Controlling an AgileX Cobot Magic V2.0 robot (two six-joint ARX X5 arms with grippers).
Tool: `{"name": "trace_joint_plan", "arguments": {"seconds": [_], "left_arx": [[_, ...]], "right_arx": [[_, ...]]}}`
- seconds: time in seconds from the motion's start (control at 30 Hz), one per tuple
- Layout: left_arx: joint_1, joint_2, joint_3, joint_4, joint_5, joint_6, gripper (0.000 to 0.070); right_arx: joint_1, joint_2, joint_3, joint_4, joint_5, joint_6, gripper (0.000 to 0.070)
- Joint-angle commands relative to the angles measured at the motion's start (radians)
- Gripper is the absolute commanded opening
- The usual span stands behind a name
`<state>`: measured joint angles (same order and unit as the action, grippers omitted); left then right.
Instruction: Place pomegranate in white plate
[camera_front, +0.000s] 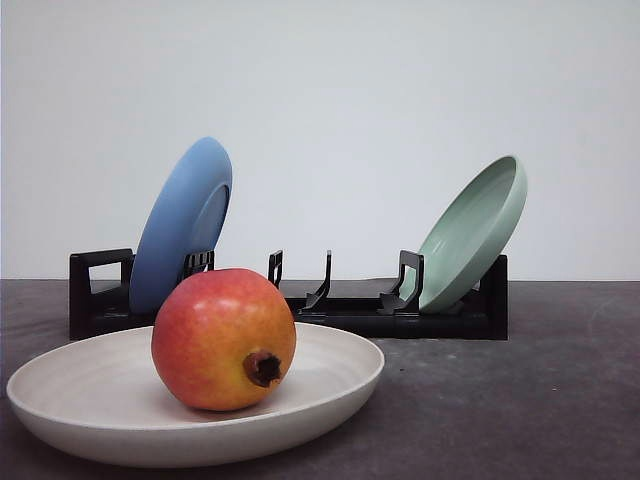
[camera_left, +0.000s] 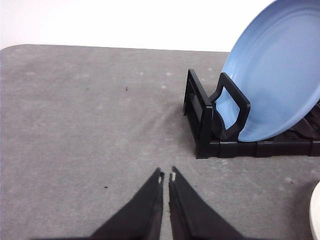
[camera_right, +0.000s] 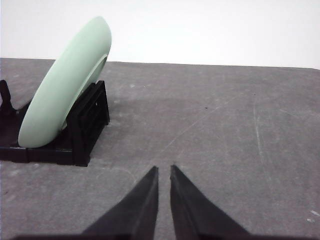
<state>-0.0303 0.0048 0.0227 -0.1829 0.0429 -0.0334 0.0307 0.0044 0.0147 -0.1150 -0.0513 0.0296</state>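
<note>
The pomegranate, red fading to orange-yellow with its brown crown facing the camera, rests inside the white plate at the near left of the table in the front view. A sliver of that plate's rim shows in the left wrist view. My left gripper is shut with nothing in it, hovering over bare grey table beside the rack's end. My right gripper is also shut and empty, over bare table to the side of the pale green plate.
A black dish rack stands behind the white plate. A blue plate leans in its left end and the pale green plate in its right end. The grey tabletop ends at a white wall.
</note>
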Motion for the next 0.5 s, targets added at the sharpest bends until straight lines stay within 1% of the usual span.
{"name": "trace_joint_plan", "arguments": {"seconds": [0.0,0.47], "left_arx": [[0.0,-0.002,-0.011,-0.003,-0.002,0.014,0.0],[0.0,-0.002,-0.011,-0.003,-0.002,0.014,0.0]], "right_arx": [[-0.002,-0.001,-0.005,0.011,0.0,-0.005,0.0042],[-0.002,-0.001,-0.005,0.011,0.0,-0.005,0.0042]]}}
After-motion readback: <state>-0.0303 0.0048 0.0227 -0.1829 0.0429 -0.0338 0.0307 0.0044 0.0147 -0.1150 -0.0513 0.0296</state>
